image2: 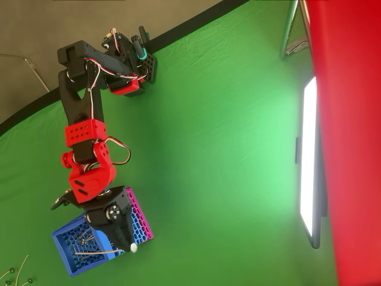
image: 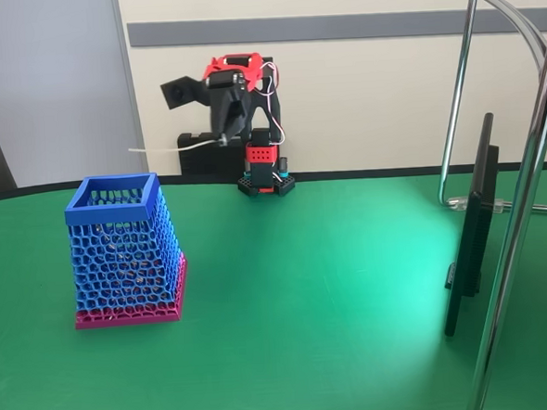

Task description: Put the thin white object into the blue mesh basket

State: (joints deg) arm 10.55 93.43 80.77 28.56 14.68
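Claw [image: 221, 138] clenched on thin white object [image: 168, 148], strip pointing nine o'clock near blue mesh basket [image: 113, 198]; I should centre it over the opening before releasing.

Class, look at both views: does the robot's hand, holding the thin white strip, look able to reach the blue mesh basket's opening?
Probably yes: the hand is near the blue mesh basket; nothing covers it.
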